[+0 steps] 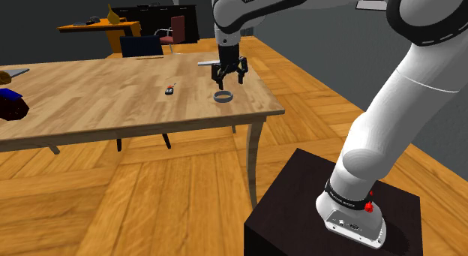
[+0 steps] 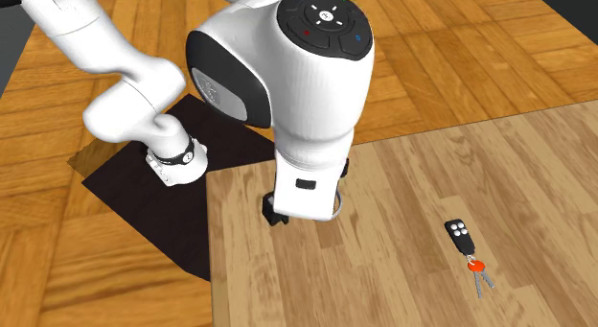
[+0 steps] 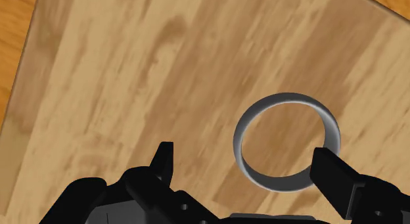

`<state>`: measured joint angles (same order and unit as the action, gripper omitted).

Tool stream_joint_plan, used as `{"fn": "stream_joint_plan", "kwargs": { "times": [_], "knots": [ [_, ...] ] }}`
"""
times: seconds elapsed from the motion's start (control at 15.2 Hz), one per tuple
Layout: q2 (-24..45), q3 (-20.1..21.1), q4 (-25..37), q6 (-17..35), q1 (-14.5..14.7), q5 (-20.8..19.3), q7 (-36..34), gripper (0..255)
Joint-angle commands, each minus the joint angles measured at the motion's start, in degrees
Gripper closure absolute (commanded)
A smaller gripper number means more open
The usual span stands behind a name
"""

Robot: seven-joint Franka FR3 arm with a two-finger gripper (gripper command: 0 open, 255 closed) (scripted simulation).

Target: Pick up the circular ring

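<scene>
A grey circular ring (image 1: 222,100) lies flat on the wooden table (image 1: 112,97), near the corner closest to the stand. My black gripper (image 1: 229,80) hangs just above it, pointing down and open. In the wrist view the ring (image 3: 279,182) lies on the wood between the spread fingers, close to one fingertip (image 3: 335,173) and well off the other; neither touches it. In the second exterior view the white wrist hides most of the ring, and one black finger (image 2: 275,218) pokes out below it.
A black key fob with a red tag (image 1: 170,89) (image 2: 461,236) lies on the table a short way from the ring. A dark blue object (image 1: 10,103) sits at the table's far end. A chair (image 1: 142,46) stands behind the table. The table edge (image 3: 26,65) runs close by.
</scene>
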<state>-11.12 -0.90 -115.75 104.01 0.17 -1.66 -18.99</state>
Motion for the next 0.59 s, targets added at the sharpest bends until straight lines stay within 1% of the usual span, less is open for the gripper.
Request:
{"fn": "stream_joint_plan", "kwargs": {
  "times": [0.0, 0.26, 0.4, 0.46, 0.53],
  "knots": [
    [0.5, 0.1, -1.1, 1.7, 0.0, 0.0, -0.2, 0],
    [0.8, 0.0, -3.8, 4.7, 0.0, 0.0, -0.3, 0],
    [0.9, 0.0, -4.2, 5.2, 0.0, 0.0, -0.3, 0],
    [1.0, 0.0, -4.1, 5.2, 0.0, 0.0, -0.3, 255],
    [1.0, 0.0, -4.1, 5.2, 0.0, 0.0, -0.3, 255]
  ]
}}
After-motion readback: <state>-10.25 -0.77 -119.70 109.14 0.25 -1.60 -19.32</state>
